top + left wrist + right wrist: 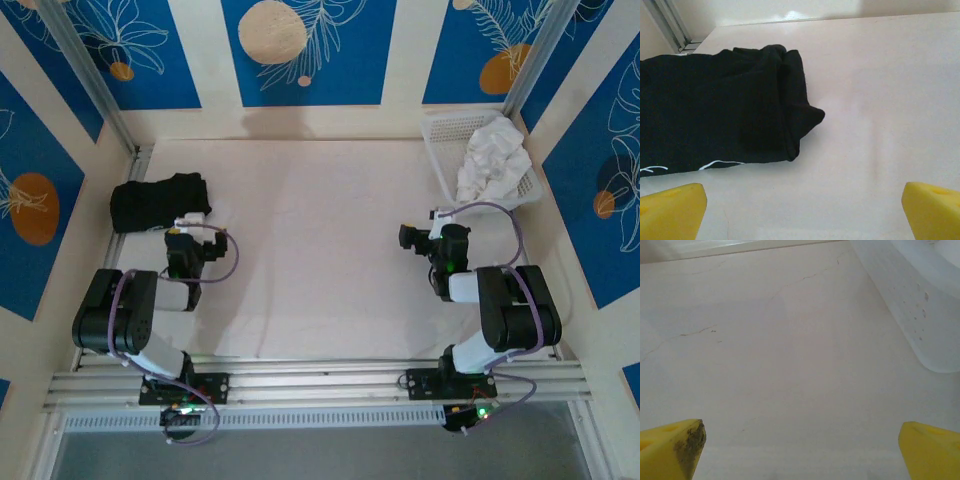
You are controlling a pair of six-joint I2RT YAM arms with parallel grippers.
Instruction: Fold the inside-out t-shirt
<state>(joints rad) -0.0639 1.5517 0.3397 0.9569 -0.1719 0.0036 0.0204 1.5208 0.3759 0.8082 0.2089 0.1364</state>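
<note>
T-shirt (492, 158) in basket (436, 150) back right; folded garment (158, 203) left on table (320, 230)

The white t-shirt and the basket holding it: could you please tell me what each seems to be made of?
The white t-shirt looks like thin, soft, matte cloth, perhaps a cotton knit: it lies crumpled in loose, rounded folds. The basket looks like white moulded plastic, smooth and slightly translucent, with small openings in its stiff wall.
</note>
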